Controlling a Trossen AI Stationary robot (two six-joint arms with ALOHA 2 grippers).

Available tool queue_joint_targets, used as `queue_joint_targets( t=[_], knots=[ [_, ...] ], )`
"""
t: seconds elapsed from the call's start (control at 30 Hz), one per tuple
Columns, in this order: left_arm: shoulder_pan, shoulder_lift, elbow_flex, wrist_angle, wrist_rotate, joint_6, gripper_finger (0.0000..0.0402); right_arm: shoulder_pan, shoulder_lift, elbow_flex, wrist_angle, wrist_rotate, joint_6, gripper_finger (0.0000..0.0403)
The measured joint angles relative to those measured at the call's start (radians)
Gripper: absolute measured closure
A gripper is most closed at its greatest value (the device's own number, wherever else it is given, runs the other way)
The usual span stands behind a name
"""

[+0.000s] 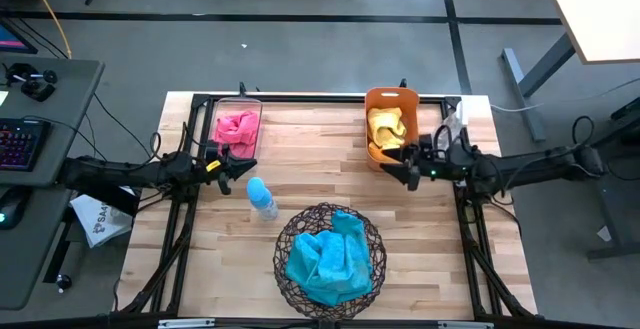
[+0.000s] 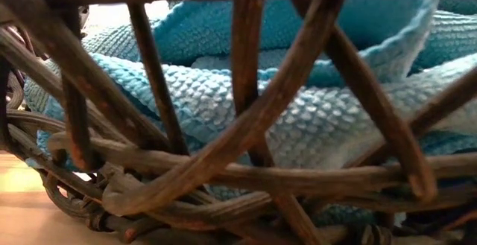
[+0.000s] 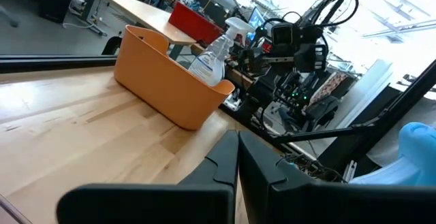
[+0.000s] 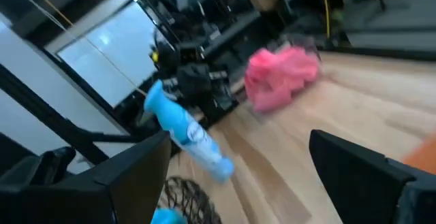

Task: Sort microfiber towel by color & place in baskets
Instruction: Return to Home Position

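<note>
Pink towels (image 1: 237, 127) in the clear tub (image 1: 238, 102), yellow towels (image 1: 388, 127) in the orange bin (image 1: 391, 95), teal towels (image 1: 328, 257) in the wire basket (image 1: 290, 231); my left gripper (image 1: 222, 161) is pinched together near the tub and my right gripper (image 1: 410, 174) is spread empty beside the bin; the cloth looks light and floppy, best pinched at a raised fold.

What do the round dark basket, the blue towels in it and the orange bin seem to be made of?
Round basket: looks like dark woven rattan or wrapped wire, matte, rough strands. Blue towels: soft microfiber-like cloth, waffle texture. Orange bin: smooth, moulded plastic, slight sheen.
</note>
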Motion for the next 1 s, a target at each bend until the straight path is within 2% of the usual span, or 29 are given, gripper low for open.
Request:
queue_joint_targets(
  t=[0.13, 0.27, 0.4, 0.53, 0.6, 0.73, 0.87, 0.93, 1.0],
  knots=[
    [0.0, 0.0, 0.0, 0.0, 0.0, 0.0, 0.0402, -0.005, 0.021, -0.004, 0.09, -0.012, -0.033, 0.0061],
    [0.0, 0.0, 0.0, 0.0, 0.0, 0.0, 0.0402, 0.016, -0.01, -0.005, 0.045, -0.085, -0.045, 0.0112],
    [0.0, 0.0, 0.0, 0.001, 0.0, 0.0, 0.0402, 0.074, -0.067, -0.005, -0.068, -0.119, -0.066, 0.0215],
    [0.0, 0.0, 0.0, 0.001, 0.0, 0.0, 0.0402, 0.147, -0.147, -0.005, -0.179, -0.135, -0.096, 0.0348],
    [0.0, 0.0, 0.0, 0.001, 0.0, 0.0, 0.0401, 0.183, -0.192, -0.005, -0.226, -0.132, -0.12, 0.0388],
    [0.0, 0.0, 0.0, 0.001, 0.0, 0.0, 0.0401, 0.25, -0.272, -0.005, -0.317, -0.03, -0.148, 0.0381],
    [0.0, 0.0, 0.0, 0.001, 0.0, 0.0, 0.0401, 0.3, -0.322, -0.005, -0.381, 0.044, -0.194, 0.04],
    [0.0, 0.0, 0.0, 0.001, 0.0, 0.0, 0.0401, 0.311, -0.331, -0.018, -0.359, 0.053, -0.205, 0.0397],
    [0.0, 0.0, 0.0, 0.001, 0.0, 0.0, 0.0401, 0.313, -0.336, -0.075, -0.247, 0.05, -0.203, 0.0396]
  ],
)
